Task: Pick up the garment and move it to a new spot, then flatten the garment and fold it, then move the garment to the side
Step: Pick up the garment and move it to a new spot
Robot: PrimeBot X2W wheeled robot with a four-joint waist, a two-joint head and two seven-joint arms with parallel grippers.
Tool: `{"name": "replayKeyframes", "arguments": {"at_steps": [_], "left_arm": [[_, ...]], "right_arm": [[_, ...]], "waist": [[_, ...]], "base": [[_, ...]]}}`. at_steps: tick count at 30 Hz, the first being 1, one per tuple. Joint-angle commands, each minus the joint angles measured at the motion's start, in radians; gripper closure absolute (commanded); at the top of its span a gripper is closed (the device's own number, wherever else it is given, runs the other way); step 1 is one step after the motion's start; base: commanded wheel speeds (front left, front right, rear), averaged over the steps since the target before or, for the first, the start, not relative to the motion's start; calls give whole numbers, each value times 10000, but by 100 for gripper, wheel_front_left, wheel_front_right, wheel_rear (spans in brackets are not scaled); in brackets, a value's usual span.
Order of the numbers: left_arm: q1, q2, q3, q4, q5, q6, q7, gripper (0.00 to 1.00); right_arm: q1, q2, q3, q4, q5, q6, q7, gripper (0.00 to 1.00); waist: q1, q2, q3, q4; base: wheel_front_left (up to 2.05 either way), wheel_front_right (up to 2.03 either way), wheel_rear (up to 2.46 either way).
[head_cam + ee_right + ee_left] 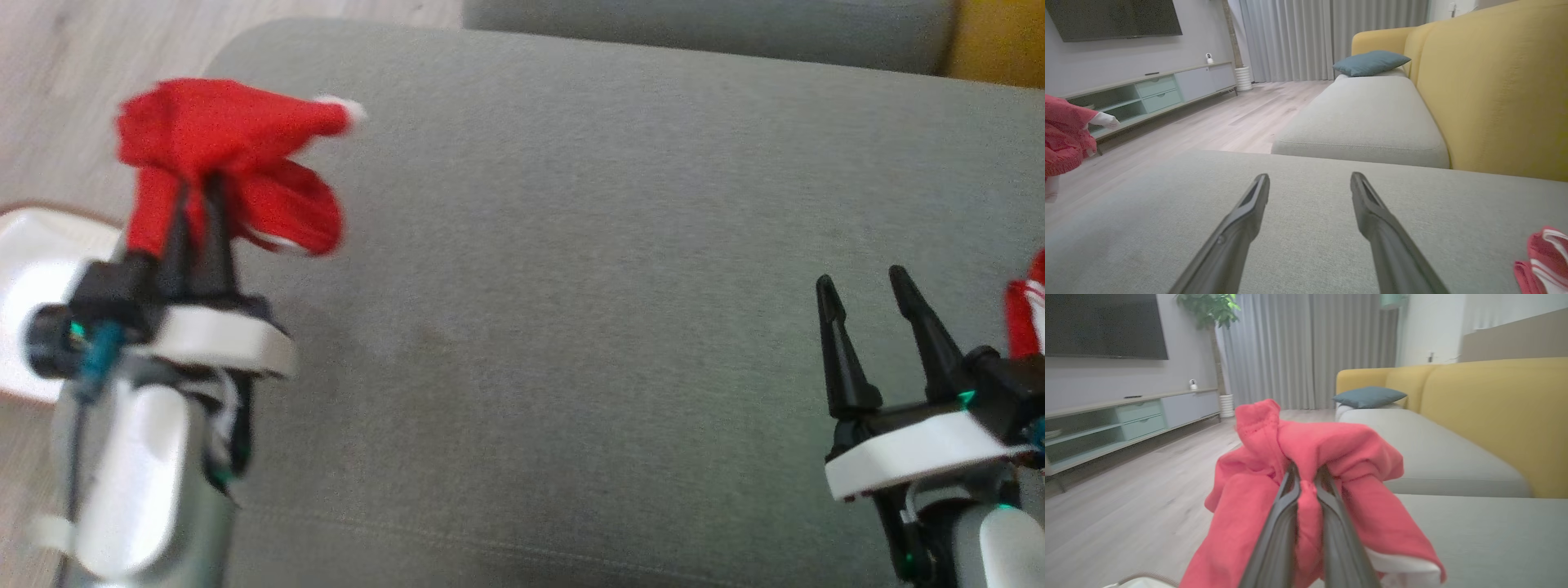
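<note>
The garment [229, 163] is a bunched red cloth with white trim, hanging over the far left corner of the grey cushion [571, 286]. My left gripper [198, 184] is shut on the garment, which drapes over both fingers; the left wrist view shows the garment [1310, 465] pinched between the two dark fingers [1278, 539]. The garment [1065, 130] also shows at the left edge of the right wrist view. My right gripper [861, 278] stands open over the cushion's right side, with nothing between its fingers [1241, 220].
A second red and white cloth [1029, 314] lies at the cushion's right edge, beside my right wrist. A white object [33, 278] sits on the wooden floor at the left. A yellow sofa back [1494, 81], another grey cushion [1367, 118] and a blue pillow [1370, 61] lie beyond.
</note>
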Motion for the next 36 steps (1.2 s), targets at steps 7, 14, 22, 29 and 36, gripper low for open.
{"name": "replayKeyframes", "arguments": {"at_steps": [7,14,22,29,36], "left_arm": [[795,-415,-1154,-1551,166,-376,691,100],[797,-899,-2720,-729,297,-1188,1012,100],[645,-1110,-3795,689,339,-1710,1260,100],[530,-1059,-4304,1083,379,-1934,1004,0],[788,-859,-4192,155,412,-1637,420,0]], "right_arm": [[-55,44,439,-174,239,35,-208,0],[-191,58,552,19,435,35,-419,0],[-236,60,569,347,787,35,-737,0],[-169,61,528,572,913,35,-910,0],[-119,62,463,599,801,35,-863,0]], "waist": [[0,-1,-238,-1612],[0,-1,204,-3272],[0,-1,620,-4526],[0,-1,642,-4641],[0,-1,232,-3944]], "base": [[0,0,0],[0,0,0],[0,0,0],[0,0,0],[0,0,0]]}}
